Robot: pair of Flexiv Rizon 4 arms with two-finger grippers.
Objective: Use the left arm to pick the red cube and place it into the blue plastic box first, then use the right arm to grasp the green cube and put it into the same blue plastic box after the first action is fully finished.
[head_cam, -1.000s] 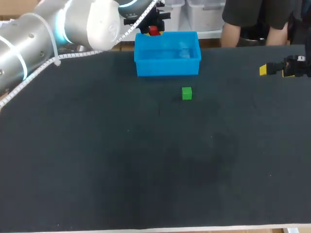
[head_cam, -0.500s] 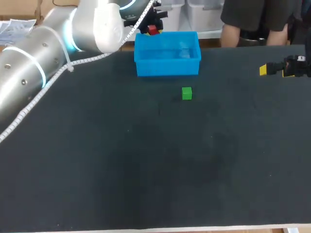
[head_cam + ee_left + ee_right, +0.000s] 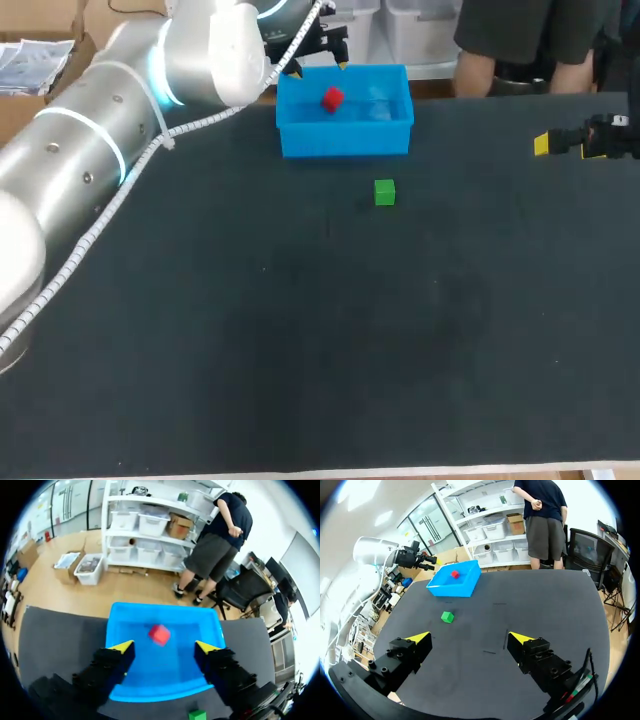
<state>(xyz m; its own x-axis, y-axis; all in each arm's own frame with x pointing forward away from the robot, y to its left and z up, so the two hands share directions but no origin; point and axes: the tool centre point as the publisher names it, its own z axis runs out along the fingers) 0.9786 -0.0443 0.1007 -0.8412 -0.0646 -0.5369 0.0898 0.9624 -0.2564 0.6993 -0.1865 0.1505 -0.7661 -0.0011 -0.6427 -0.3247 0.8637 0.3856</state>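
The red cube (image 3: 332, 98) is free of the fingers, tilted, inside the blue plastic box (image 3: 345, 140) at the table's far edge; whether it rests on the floor I cannot tell. Through the left wrist camera the red cube (image 3: 159, 634) lies ahead of my open left gripper (image 3: 164, 648), over the blue plastic box (image 3: 150, 682). My left gripper (image 3: 315, 66) hovers above the box's far left rim. The green cube (image 3: 384, 192) sits on the black mat just in front of the box. My right gripper (image 3: 560, 144) is open at the far right edge, empty. From there the green cube (image 3: 447, 616) lies well ahead.
The black mat (image 3: 320, 330) covers the whole table. My left arm (image 3: 90, 150) stretches across the table's left side toward the box. Nothing else lies on the mat apart from the box and cubes.
My left gripper has opened and let go of the red cube, which dropped from between the fingers into the blue box. The left arm swung a little. The right arm stayed still.
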